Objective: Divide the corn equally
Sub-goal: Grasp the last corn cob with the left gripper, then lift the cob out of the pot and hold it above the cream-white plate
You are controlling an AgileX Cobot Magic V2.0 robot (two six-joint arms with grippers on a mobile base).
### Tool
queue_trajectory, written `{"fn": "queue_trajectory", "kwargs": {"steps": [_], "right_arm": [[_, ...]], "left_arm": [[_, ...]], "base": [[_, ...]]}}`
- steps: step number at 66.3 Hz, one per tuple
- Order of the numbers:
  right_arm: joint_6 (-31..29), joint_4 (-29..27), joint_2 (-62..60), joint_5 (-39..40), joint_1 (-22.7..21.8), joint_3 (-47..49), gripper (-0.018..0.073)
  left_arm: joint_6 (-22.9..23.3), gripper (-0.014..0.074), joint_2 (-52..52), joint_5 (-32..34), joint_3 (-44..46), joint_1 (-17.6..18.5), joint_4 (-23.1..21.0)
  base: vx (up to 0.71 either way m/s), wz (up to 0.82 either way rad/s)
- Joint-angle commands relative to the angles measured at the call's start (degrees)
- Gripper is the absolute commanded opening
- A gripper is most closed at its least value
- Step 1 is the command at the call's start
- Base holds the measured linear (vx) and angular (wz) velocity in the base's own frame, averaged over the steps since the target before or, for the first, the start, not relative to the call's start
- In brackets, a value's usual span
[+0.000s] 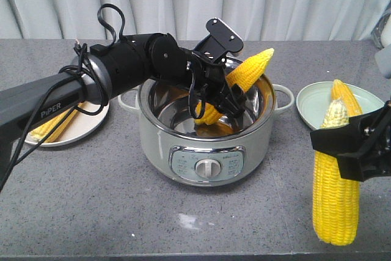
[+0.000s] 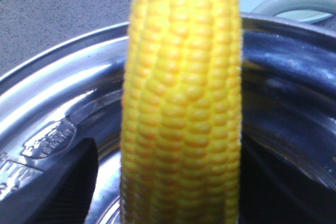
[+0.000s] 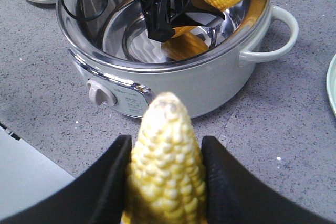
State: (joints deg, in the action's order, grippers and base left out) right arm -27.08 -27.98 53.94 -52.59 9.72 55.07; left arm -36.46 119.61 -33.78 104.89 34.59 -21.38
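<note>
Exterior front-facing: corn (image 1: 335,200) vertical, tip up

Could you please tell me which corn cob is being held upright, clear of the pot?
The front cob, in the right gripper: it hangs vertical, pale tip up. The left gripper holds the leaning cob over the pot.

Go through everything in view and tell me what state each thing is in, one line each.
Left claw: shut on first cob, inside the pot.
First cob: tilted, tip above the pot's rim.
Right claw: shut on second cob.
Second cob: upright, gripped near its tip.
Pot: open, no lid on.
Grey plate: holds corn.
Green plate: holds a third cob.
</note>
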Motion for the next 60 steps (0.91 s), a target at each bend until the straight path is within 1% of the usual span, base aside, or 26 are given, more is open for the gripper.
{"fn": "queue_trajectory", "kwargs": {"steps": [1, 9, 17, 36, 46, 49, 54, 59, 60], "right_arm": [[-0.4, -1.5, -0.7, 3.1, -0.3, 1.4, 0.0207], [-0.4, -1.5, -0.7, 3.1, -0.3, 1.4, 0.0207], [-0.4, -1.5, -0.7, 3.1, -0.3, 1.4, 0.0207], [-0.4, -1.5, -0.7, 3.1, -0.3, 1.4, 0.0207], [-0.4, -1.5, -0.7, 3.0, -0.3, 1.4, 0.0207], [-0.4, -1.5, -0.7, 3.0, -0.3, 1.4, 0.0207], [-0.4, -1.5, -0.7, 3.0, -0.3, 1.4, 0.0207], [-0.4, -1.5, -0.7, 3.0, -0.3, 1.4, 0.0207], [-0.4, -1.5, -0.7, 3.0, -0.3, 1.4, 0.0207]], "left_arm": [[-0.1, 0.0414, -3.1, 3.5, 2.0, 0.2, -1.4], [0.2, 0.0337, -3.1, 3.0, 2.0, 0.2, -1.4], [0.2, 0.0293, -3.1, 1.1, 2.0, 0.2, -1.4], [0.5, 0.0285, -7.6, -3.2, 2.0, 0.1, -1.1], [0.7, 0.0285, -11.8, -5.8, 2.0, 0.1, 1.6], [1.8, 0.0285, -13.2, -6.9, 2.0, 0.0, 2.8], [5.3, 0.0285, -15.3, -8.5, 2.0, -0.5, 5.2], [11.0, 0.0285, -17.5, -10.1, 2.0, -1.2, 8.5], [11.5, 0.0285, -17.9, -10.3, 2.0, -1.4, 8.8]], "base": [[0.00, 0.00], [0.00, 0.00], [0.00, 0.00], [0.00, 0.00], [0.00, 0.00], [0.00, 0.00], [0.00, 0.00], [0.00, 0.00], [0.00, 0.00]]}}
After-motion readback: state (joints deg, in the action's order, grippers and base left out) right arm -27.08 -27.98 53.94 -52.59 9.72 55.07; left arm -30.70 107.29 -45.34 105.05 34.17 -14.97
